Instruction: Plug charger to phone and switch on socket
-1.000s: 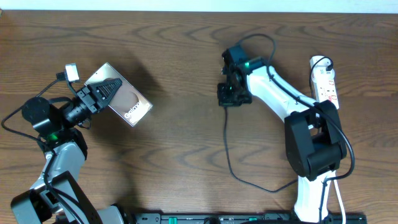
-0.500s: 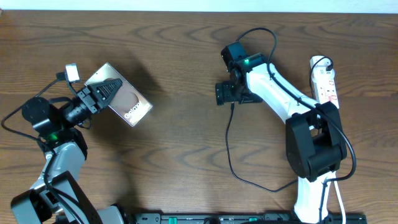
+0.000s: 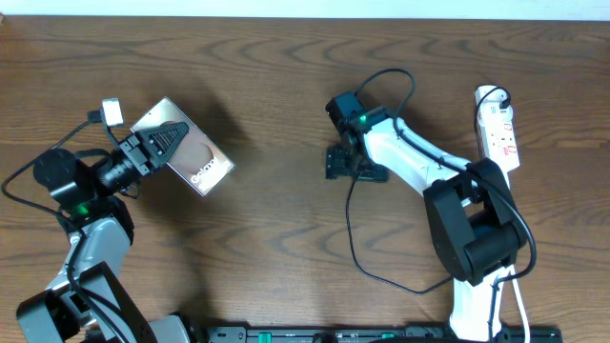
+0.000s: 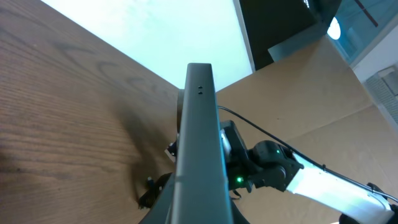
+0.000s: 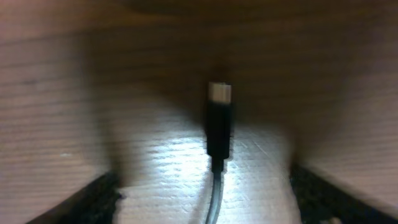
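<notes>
My left gripper (image 3: 164, 140) is shut on the phone (image 3: 198, 162), a glossy brownish slab with white lettering that it holds tilted above the table's left side. In the left wrist view the phone (image 4: 198, 137) shows edge-on, rising from between the fingers. The charger (image 3: 350, 233) is a thin black cable that curves across the table. Its plug tip (image 5: 217, 118) lies flat on the wood. My right gripper (image 3: 341, 162) hovers low over that tip, open, one finger (image 5: 96, 199) to each side and neither touching it. The socket (image 3: 498, 129), a white strip, lies at the far right.
The right arm's white links (image 3: 419, 167) reach from the base at the front right towards the table's middle. A black rail (image 3: 381, 334) runs along the front edge. Bare wood lies between phone and plug. A brown cardboard wall (image 4: 323, 99) stands beyond the table.
My right gripper has opened and let go of the charger's plug, which now lies on the table. It has shifted a little left and nearer. The left arm and phone have not moved.
</notes>
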Available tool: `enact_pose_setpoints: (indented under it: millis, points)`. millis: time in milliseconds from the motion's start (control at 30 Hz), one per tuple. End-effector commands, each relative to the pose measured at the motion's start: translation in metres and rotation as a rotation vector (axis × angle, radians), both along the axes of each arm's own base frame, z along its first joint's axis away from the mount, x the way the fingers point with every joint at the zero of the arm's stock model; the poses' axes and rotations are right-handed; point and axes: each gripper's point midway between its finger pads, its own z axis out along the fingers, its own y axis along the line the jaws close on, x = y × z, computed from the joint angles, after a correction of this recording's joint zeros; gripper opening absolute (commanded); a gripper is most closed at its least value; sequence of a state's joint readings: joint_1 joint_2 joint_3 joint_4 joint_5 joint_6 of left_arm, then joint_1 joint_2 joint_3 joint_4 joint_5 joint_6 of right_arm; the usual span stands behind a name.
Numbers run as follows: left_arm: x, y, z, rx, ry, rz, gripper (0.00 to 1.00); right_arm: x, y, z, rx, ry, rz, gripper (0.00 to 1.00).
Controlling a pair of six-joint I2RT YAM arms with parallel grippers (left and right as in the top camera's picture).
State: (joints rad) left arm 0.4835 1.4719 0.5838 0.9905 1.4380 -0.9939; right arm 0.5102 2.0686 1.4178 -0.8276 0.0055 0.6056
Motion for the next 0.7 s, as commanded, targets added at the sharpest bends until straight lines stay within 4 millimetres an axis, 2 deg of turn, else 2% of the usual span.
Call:
enact_pose_setpoints:
  millis: [0,67,133,267,433,533,600,667]
  points:
    - [-0.002,0.0,0.005,0.018,-0.028,-0.014,0.08,-0.009,0.009,-0.009,0.044,0.014,-0.027,0.69]
    - [-0.002,0.0,0.005,0.018,-0.028,-0.014,0.07,-0.007,0.008,-0.009,0.047,0.008,-0.032,0.68]
    - [-0.002,0.0,0.005,0.018,-0.028,-0.014,0.07,-0.004,0.007,-0.009,0.049,0.004,-0.038,0.63]
    - [-0.002,0.0,0.005,0.018,-0.028,-0.014,0.07,0.001,0.002,-0.009,0.053,-0.007,-0.054,0.63]
    - [-0.002,0.0,0.005,0.018,-0.028,-0.014,0.08,0.005,-0.002,-0.009,0.054,-0.011,-0.068,0.53]
    - [-0.002,0.0,0.005,0.018,-0.028,-0.014,0.07,0.006,-0.002,-0.008,0.058,-0.016,-0.068,0.38]
    - [-0.002,0.0,0.005,0.018,-0.028,-0.014,0.07,0.007,-0.002,-0.008,0.058,-0.018,-0.068,0.31]
    - [-0.002,0.0,0.005,0.018,-0.028,-0.014,0.07,0.006,-0.002,-0.008,0.058,-0.017,-0.068,0.12]
